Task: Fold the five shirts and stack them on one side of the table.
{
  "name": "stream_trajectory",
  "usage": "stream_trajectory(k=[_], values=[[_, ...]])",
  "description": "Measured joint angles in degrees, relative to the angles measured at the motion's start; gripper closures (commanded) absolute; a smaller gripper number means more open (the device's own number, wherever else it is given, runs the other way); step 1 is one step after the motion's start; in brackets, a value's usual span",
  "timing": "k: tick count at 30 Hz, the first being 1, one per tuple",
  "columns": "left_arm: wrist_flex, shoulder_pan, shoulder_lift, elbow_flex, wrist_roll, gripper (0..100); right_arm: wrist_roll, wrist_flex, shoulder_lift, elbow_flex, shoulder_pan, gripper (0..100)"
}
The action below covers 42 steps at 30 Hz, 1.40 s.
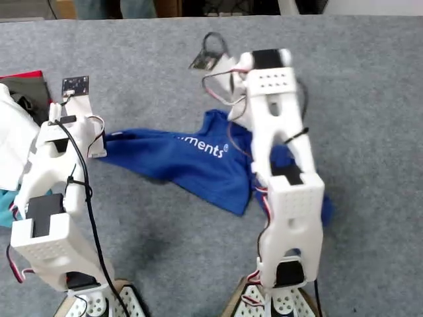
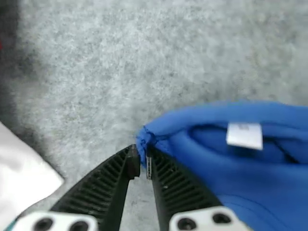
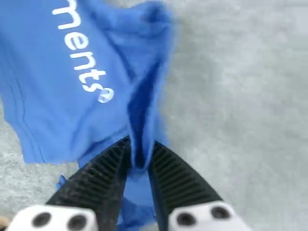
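Grey felt-like table cover (image 1: pixel 370 99) spans the whole scene. Beyond its far edge the room is a narrow strip, with a person's legs in jeans at the left.

Two white plastic arms stand at the near edge, one at the left (image 1: pixel 39 244) and one at the right (image 1: pixel 291 205), both reaching toward the far side.

One blue fabric shirt with white lettering (image 1: pixel 192 165) lies crumpled mid-table, stretched between them.

Left gripper (image 2: pixel 142 166): black ribbed jaws pressed almost together, pinching the shirt's left corner, near a white sewn-in label (image 2: pixel 244 134).

Right gripper (image 3: pixel 139 154): jaws closed on a raised fold of the shirt's right part, beside the lettering. The right arm overhangs that part of the shirt.

At the table's left edge lie three further cloths: a teal cloth (image 1: pixel 5 214) nearest, a white cloth (image 1: pixel 13 142) behind it, and a dark cloth with a red edge (image 1: pixel 26 82) farthest. All three lie apart from the blue shirt.
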Motion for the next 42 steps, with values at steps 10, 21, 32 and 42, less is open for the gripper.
stream_trajectory(k=[10,21,32,42], values=[[21.10,3.25,-18.46,-17.14,0.00,97,-8.70,0.35,-38.86,8.79,0.26,98.5],[44.48,8.70,-32.79,-55.56,-0.44,97,-28.22,-7.74,-67.08,2.29,7.65,98.5],[52.40,5.89,-37.71,-75.69,-11.52,97,-38.15,-15.91,-71.03,-12.66,29.10,98.5],[52.57,4.13,-59.25,-65.93,-13.54,97,-35.43,-15.91,-71.12,-21.36,36.66,98.5]])
